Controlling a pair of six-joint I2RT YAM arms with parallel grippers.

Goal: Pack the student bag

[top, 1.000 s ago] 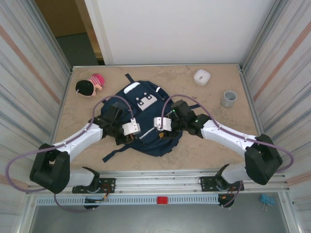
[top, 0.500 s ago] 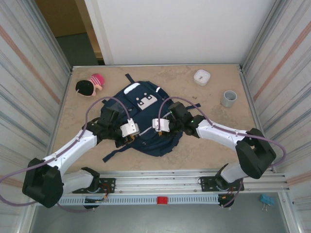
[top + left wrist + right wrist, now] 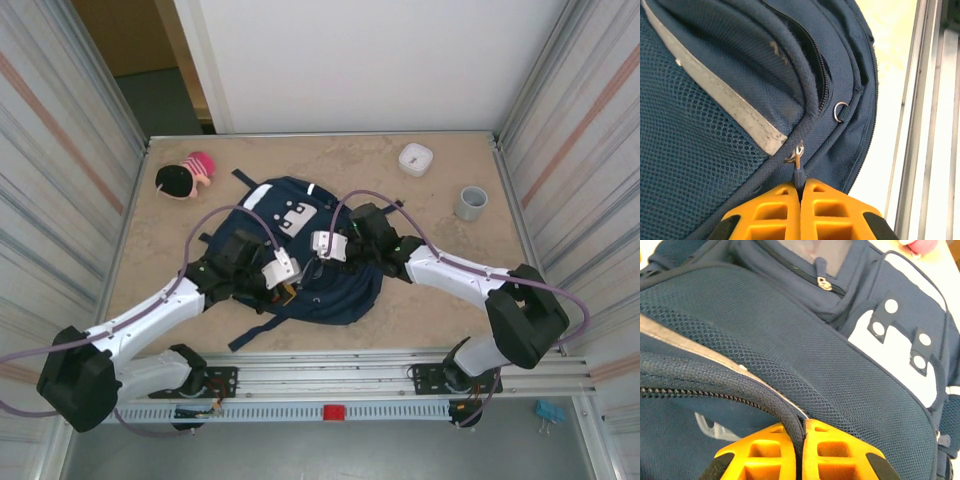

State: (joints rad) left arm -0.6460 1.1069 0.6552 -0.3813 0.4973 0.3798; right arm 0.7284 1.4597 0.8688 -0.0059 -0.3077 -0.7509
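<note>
metal rails (image 3: 330, 380) are seen along the near edge of the beige table (image 3: 450, 325), where both arm bases are bolted. the left arm (image 3: 150, 312) is stretched low from the near left corner, slanting right and away, with its wrist bent over the near left part of the student bag (image 3: 330, 290). the right arm (image 3: 455, 278) is folded at the elbow on the near right and reached leftward, with its wrist laid over the bag's middle. the two wrists are brought close together above the bag.

in the left wrist view, the orange fingers of the left gripper (image 3: 800, 187) are pressed together on a small zipper pull (image 3: 799, 172) at the bag's corded seam. in the right wrist view, the right gripper (image 3: 800, 429) is clenched on the dark corded edge (image 3: 740, 385) beside the mesh panel.

the navy bag is laid flat at the table's middle, with its white-patched front pocket (image 3: 285, 212) turned to the far side. further off, a grey cup (image 3: 470, 203) is set by the right wall, a pink and black toy (image 3: 185, 176) at the far left, and a white container (image 3: 415, 158) at the far right.
</note>
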